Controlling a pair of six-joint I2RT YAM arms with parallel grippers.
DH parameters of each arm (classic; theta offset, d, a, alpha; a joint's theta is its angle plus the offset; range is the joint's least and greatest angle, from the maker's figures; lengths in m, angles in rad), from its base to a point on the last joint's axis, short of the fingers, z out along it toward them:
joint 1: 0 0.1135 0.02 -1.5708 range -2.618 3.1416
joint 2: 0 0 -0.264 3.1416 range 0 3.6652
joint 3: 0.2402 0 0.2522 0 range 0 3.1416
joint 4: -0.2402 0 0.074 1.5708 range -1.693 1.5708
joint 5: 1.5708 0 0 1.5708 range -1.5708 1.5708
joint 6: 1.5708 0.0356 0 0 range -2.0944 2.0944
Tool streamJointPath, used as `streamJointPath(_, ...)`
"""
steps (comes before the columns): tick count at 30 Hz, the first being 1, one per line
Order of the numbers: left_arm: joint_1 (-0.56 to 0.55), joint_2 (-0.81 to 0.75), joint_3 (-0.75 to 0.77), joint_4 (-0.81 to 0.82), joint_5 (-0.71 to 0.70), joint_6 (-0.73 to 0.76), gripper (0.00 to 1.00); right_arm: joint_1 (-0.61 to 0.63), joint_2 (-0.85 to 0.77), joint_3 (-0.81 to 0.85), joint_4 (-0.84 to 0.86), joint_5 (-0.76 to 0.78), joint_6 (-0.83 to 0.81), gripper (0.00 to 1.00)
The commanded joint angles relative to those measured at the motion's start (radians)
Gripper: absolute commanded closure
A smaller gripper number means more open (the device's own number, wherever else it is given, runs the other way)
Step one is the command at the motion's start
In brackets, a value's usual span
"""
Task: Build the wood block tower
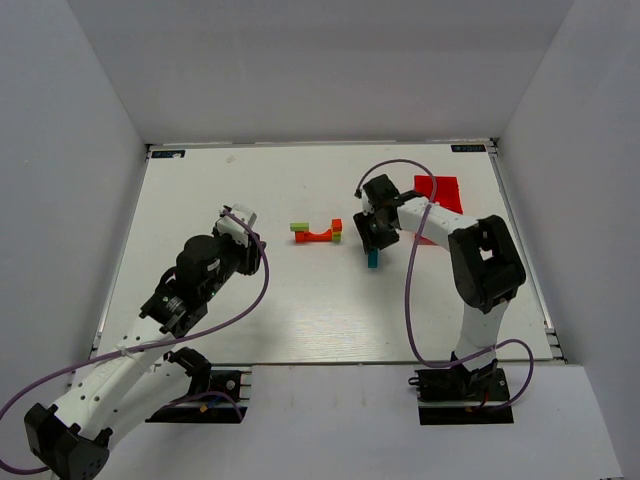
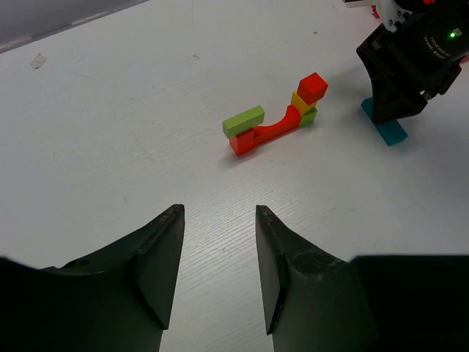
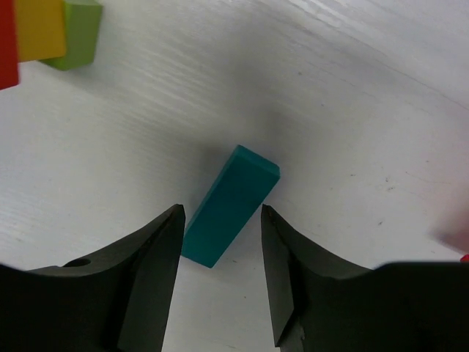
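White walls close in a pale wood-grain counter (image 1: 250, 330). The part-built wood block tower (image 1: 318, 235) sits near its middle. Its red arch (image 2: 267, 132) shows its curve turned upward, with a lime-green bar (image 2: 243, 121) resting on one end. At the other end a yellow cube (image 2: 303, 103) carries an orange-red cube (image 2: 313, 86), and a lime-green cube (image 2: 309, 116) is tucked at the foot; I cannot tell whether it bears any of the load.

The teal bar (image 3: 231, 204) lies flat on the counter, apart from the tower and just to its right. The right tool (image 3: 220, 220) hangs directly over it with its fingers parted. The bar's near end lies between them at a slant and nothing is clamped. That posture suits a pick, though the slant means the pads would meet the bar's corners first, so I judge some wrist rotation would help before closing.

The left tool (image 2: 218, 220) hovers well short of the tower, open and empty. It looks to be kept back so the right arm has room. A red bin (image 1: 441, 192) stands behind the right arm near the far edge.
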Motion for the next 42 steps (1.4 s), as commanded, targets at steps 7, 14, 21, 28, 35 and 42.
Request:
streamJointPath(7, 0.002, -0.014, 0.007, 0.001, 0.013, -0.001, 0.46, 0.009, -0.018, -0.041, 0.045, 0.119, 0.090, 0.50)
streamJointPath(14, 0.002, -0.014, 0.007, 0.001, 0.013, -0.001, 0.46, 0.011, -0.010, -0.054, 0.048, 0.114, 0.102, 0.52)
streamJointPath(21, 0.002, -0.014, 0.007, 0.001, 0.013, -0.001, 0.46, 0.021, -0.004, -0.043, 0.053, 0.096, 0.035, 0.57)
streamJointPath(28, 0.002, -0.014, 0.007, 0.001, 0.013, -0.001, 0.46, 0.024, -0.035, -0.069, 0.059, 0.100, -0.019, 0.57)
streamJointPath(35, 0.002, -0.014, 0.007, 0.001, 0.013, -0.001, 0.46, 0.023, -0.067, -0.104, 0.076, 0.071, -0.091, 0.60)
streamJointPath(42, 0.002, -0.014, 0.007, 0.001, 0.013, -0.001, 0.46, 0.021, -0.102, -0.126, 0.087, 0.025, -0.171, 0.86)
